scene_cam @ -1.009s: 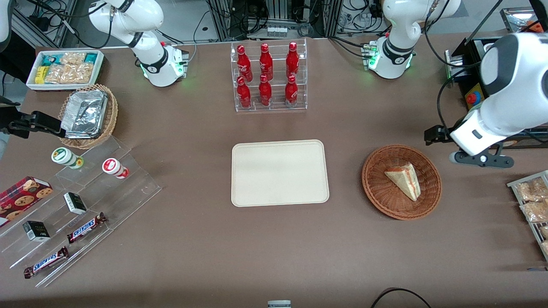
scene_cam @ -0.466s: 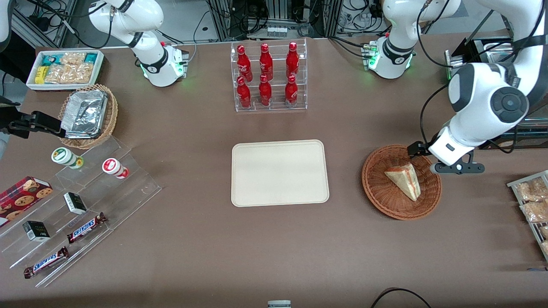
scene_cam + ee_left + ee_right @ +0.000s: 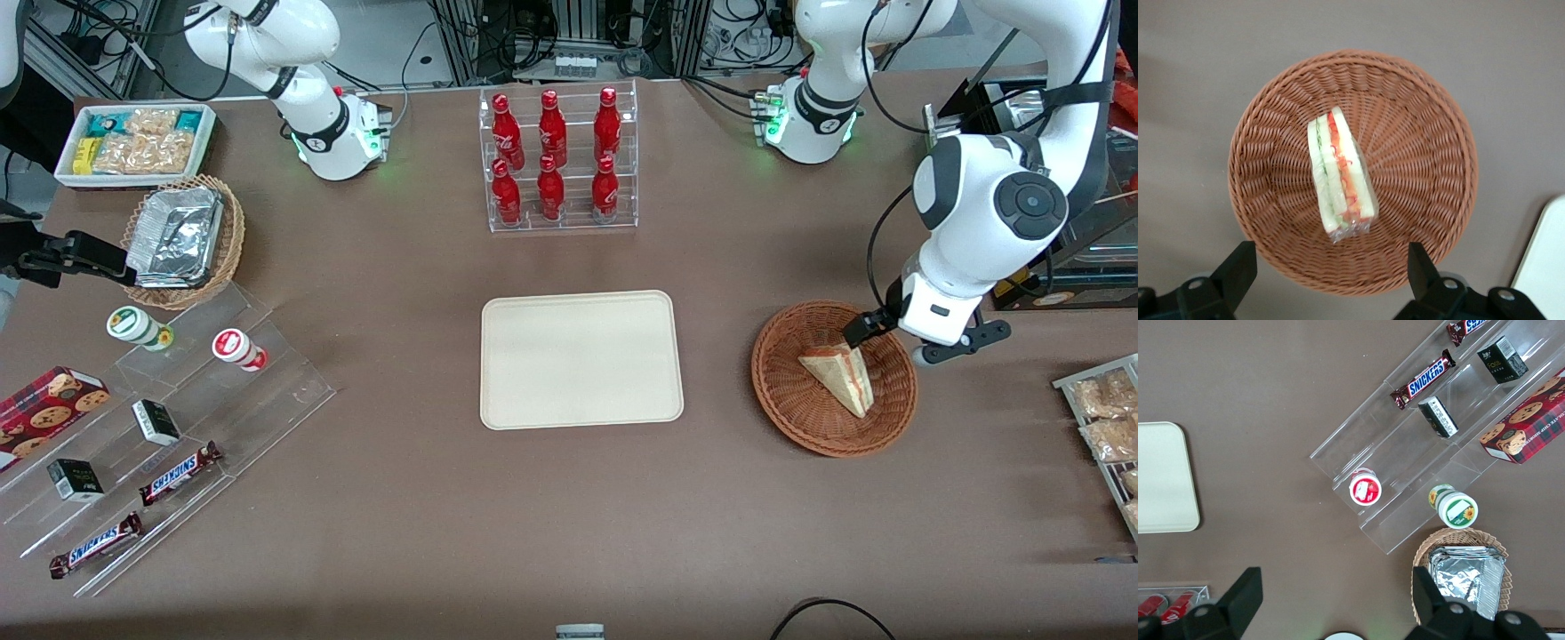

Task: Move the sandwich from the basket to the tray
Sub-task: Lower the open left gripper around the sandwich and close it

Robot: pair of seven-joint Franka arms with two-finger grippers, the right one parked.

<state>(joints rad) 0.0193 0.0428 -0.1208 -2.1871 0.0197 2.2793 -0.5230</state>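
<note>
**Sandwich in basket, gripper open above it**

Sandwich [image 3: 1340, 179] lies in the basket [image 3: 1425, 167], roughly mid-bowl, resting on the weave. Triangular wedge, pale white bread, wrapped in clear film that bunches at the wide end. The wrist view looks onto the cut edge: green layer along one slice, red/orange layer along the next, white bread between and outside. In the front view the sandwich [image 3: 840, 374] shows a flat tan-white face with the red stripe down one edge, pointed tip toward the front camera.

The basket [image 3: 791, 391] is round, shallow, reddish-brown wicker, sitting flat on the brown table [image 3: 444, 516] toward the working arm's end.

Gripper [image 3: 1331, 280] hovers above the basket, not touching sandwich or wicker. Jaws are spread wide; both black fingers [image 3: 1238, 267] are visible, with the basket rim showing between them, nothing held. From the front the gripper [image 3: 889, 342] sits over the basket's rim farthest from the front camera, just beside the sandwich's wide end.

Tray [image 3: 582, 359] is cream-beige, rectangular, rounded corners, low rim. It lies flat mid-table, well apart from the basket.
</note>
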